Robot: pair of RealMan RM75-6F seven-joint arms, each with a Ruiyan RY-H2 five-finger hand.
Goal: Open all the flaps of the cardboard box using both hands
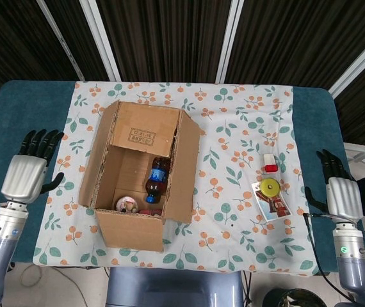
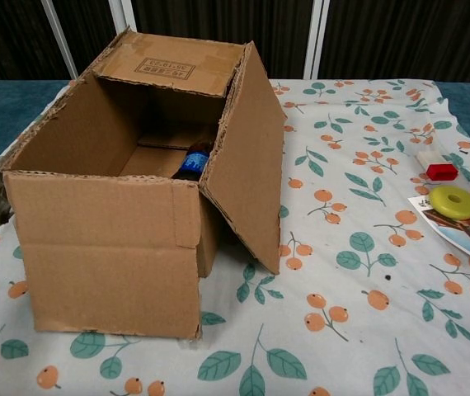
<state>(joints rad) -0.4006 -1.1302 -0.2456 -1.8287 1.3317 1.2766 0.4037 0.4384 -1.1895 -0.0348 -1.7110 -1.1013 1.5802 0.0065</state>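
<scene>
The head view looks steeply down from above the cardboard box [image 1: 145, 174], taking in the whole worktop [image 1: 32, 105]. The chest view sits low and close, facing the box's near wall. Both share the box and the yellow ring [image 2: 455, 200] to its right.

bottle [image 2: 192, 162] mostly hidden behind box flap [image 2: 247, 157], small round item [image 1: 128, 204] in box indistinct

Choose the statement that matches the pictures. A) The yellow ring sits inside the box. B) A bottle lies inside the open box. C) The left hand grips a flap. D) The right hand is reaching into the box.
B: the head view shows a bottle lying on the floor of the open box, while the yellow ring sits outside on the tablecloth and both hands are off to the sides.
</scene>
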